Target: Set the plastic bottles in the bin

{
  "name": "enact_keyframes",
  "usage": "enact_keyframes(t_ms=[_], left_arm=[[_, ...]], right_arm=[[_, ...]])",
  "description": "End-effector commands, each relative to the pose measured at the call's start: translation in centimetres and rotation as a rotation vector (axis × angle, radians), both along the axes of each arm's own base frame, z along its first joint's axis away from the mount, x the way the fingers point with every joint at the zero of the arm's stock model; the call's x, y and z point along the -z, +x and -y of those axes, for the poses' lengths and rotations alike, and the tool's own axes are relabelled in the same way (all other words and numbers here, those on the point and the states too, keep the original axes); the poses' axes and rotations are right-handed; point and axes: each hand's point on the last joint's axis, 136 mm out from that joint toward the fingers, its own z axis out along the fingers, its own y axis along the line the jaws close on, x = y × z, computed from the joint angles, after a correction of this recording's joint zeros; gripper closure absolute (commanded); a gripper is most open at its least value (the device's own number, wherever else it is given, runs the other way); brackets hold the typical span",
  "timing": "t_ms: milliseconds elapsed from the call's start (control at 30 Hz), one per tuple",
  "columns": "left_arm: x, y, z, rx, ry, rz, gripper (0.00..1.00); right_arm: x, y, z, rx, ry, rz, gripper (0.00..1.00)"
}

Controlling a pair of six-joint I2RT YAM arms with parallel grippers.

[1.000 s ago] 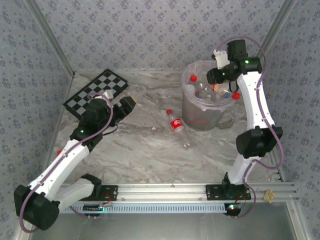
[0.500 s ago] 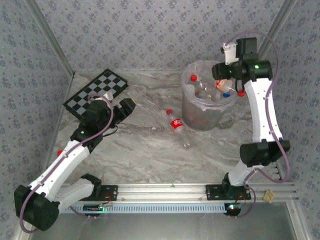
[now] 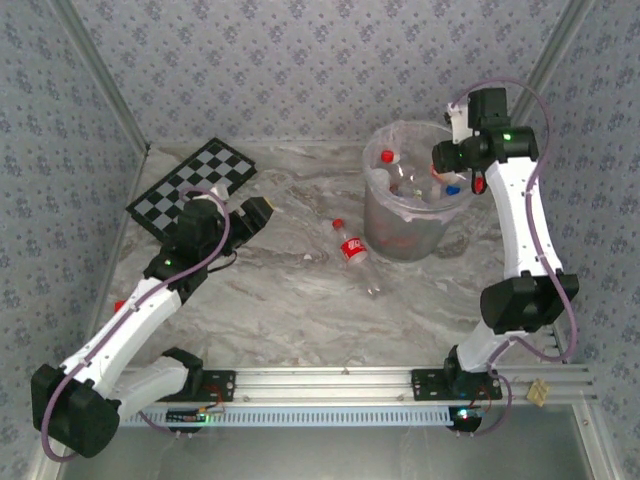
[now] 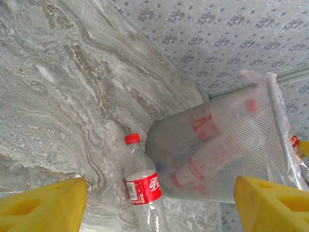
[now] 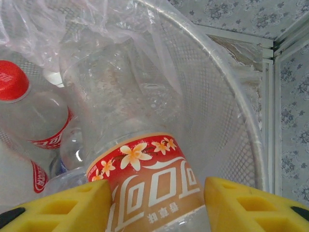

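One flower bottle lies in the bin between my right fingers; I cannot tell if I pinch it. My left gripper is spread wide, aimed at a red bottle beside the bin.

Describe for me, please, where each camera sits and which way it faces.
Top external: fixed above and behind the arms, looking down on the table; both arms show, left gripper and right gripper included.
Left wrist: on the left arm, looking low across the table at a lying bottle and the bin; its yellow fingers show.
Right wrist: over the bin, looking down inside; its yellow fingers flank a flowered-label bottle.
Shared: top and left wrist both show the lying bottle beside the bin.
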Motion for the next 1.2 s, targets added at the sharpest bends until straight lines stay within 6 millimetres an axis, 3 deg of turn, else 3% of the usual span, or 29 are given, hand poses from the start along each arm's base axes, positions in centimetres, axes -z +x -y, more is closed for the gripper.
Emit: enact_keyframes(t_ms=[0, 333, 467, 567, 667, 833, 967, 1067, 1167], left_arm=[[-1.6, 0.2, 0.1, 0.002, 0.001, 0.050, 0.20], [-1.1, 0.5, 0.3, 0.003, 0.007, 0.037, 0.20], [-0.3, 0.6, 0.1, -0.004, 0.026, 0.011, 0.20], [0.3, 0.6, 0.0, -0.006, 0.057, -0.018, 0.20], [0.8, 0.9, 0.2, -0.002, 0.061, -0.033, 0.20], [1.7, 1.4, 0.6, 0.002, 0.064, -0.050, 0.20], [2.6, 2.1, 0.7, -0.002, 0.079, -0.065, 0.20], [3.4, 2.5, 0.7, -0.003, 0.104, -0.076, 0.20], [4.3, 2.7, -0.1, -0.009, 0.156, -0.085, 0.19]], right_arm=[[2.2, 0.0, -0.7, -0.038, 0.028, -0.083, 0.46], [4.8, 0.7, -3.8, -0.139, 0.168, -0.157, 0.53], [4.2, 0.1, -5.0, -0.163, 0.230, -0.163, 0.52], [1.1, 0.4, -3.7, -0.084, 0.187, -0.060, 0.45], [-3.5, 0.2, -2.2, -0.012, 0.151, 0.085, 0.37], [-9.8, -2.3, -2.4, -0.005, 0.172, 0.264, 0.25], [-10.7, -5.2, -5.3, -0.051, 0.200, 0.302, 0.24], [-8.9, -7.6, -9.2, -0.129, 0.172, 0.264, 0.24], [-5.8, -9.9, -13.0, -0.186, 0.103, 0.183, 0.25]])
